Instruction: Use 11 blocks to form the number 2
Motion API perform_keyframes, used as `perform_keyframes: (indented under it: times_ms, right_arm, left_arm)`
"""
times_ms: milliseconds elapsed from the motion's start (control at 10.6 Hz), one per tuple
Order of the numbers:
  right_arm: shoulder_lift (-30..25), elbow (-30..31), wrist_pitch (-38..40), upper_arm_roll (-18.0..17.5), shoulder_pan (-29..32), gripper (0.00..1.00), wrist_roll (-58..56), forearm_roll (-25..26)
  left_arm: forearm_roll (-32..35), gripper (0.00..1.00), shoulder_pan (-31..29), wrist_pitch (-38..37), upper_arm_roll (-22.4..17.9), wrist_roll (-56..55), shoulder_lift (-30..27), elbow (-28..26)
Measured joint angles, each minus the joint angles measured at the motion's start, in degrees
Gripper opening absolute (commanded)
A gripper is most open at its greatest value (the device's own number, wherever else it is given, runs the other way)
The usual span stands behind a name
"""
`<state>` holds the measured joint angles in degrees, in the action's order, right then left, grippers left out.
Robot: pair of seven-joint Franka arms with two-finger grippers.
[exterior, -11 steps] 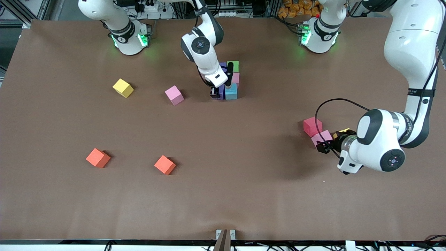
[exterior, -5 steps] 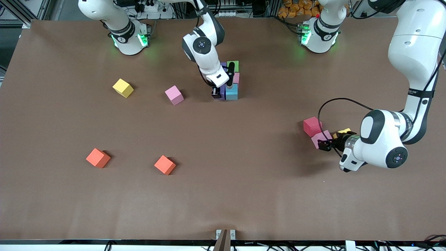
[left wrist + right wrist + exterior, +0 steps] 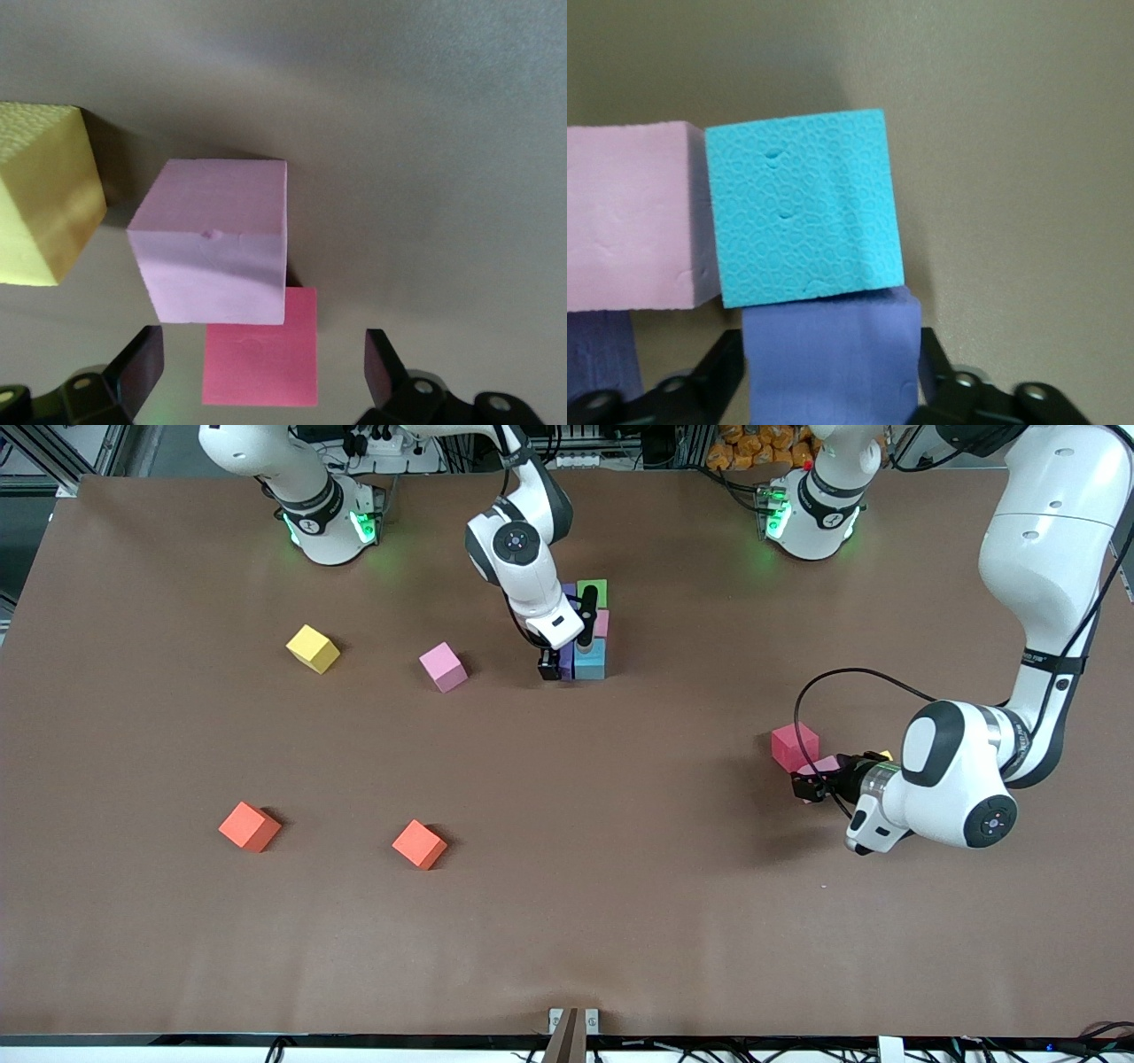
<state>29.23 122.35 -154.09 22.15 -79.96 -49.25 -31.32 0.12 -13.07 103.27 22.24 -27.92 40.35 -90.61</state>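
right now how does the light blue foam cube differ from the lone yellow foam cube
The light blue foam cube sits edge to edge with the other blocks, squared up; the lone yellow foam cube stands alone toward the right arm's end, turned at an angle. The right gripper is beside the blue one only. Both look equal in size.

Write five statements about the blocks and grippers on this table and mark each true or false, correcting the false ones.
1. The left gripper is over the light pink block with fingers open. True.
2. A yellow block sits beside that light pink block. True.
3. The right gripper carries an orange block. False: its fingers flank a purple block set against the light blue block in the number 2; both orange blocks lie loose on the table.
4. The number 2 is finished. False: only a few blocks are joined, and many lie scattered.
5. The loose pink block lies farther from the front camera than the orange blocks. True.
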Motion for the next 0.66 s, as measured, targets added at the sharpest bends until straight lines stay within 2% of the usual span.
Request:
perform_keyframes:
  times_ms: [377,659]
  right_arm:
    - [-1.5,-1.4,3.6,0.7,0.8,1.0,0.1,-0.1]
    - [-5.8,-1.9,10.3,1.5,2.9,1.0,-0.2,-0.1]
  left_arm:
    - [-1.1,1.0,-0.7,0.9,0.0,2.5,0.0,-1.8]
    - [-1.2,1.0,-1.1,1.0,0.1,2.9,0.0,-2.9]
